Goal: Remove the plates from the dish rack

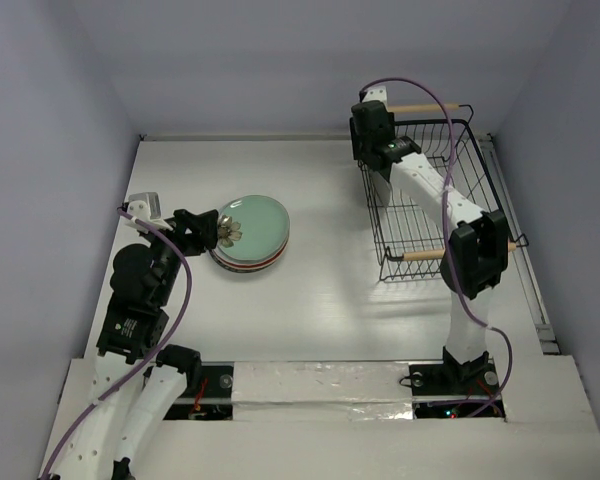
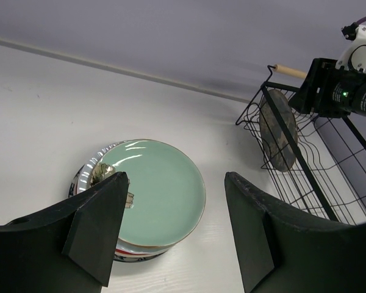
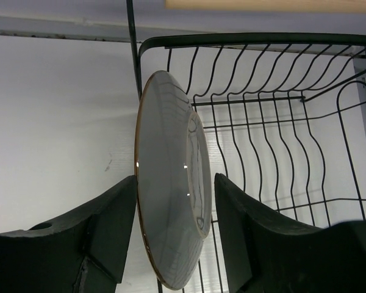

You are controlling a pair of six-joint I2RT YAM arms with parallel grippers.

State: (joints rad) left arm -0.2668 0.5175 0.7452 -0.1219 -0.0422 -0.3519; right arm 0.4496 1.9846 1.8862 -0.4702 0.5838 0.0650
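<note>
A stack of plates [image 1: 252,240] lies on the table's left half, with the pale mint green plate [image 1: 258,226] on top; it also shows in the left wrist view [image 2: 161,189]. My left gripper [image 1: 216,231] is open and empty at the stack's left edge, its jaws [image 2: 175,180] spread above the mint plate. The black wire dish rack [image 1: 480,160] stands at the right. One dark grey plate [image 2: 279,131] stands on edge in it. My right gripper [image 1: 379,172] is open, its jaws [image 3: 175,183] on either side of this plate's [image 3: 165,152] rim.
The rack's wooden handles [image 1: 420,255] lie at its near and far ends. Walls close the table at the left, back and right. Bare white table [image 1: 330,290] lies between the stack and the rack.
</note>
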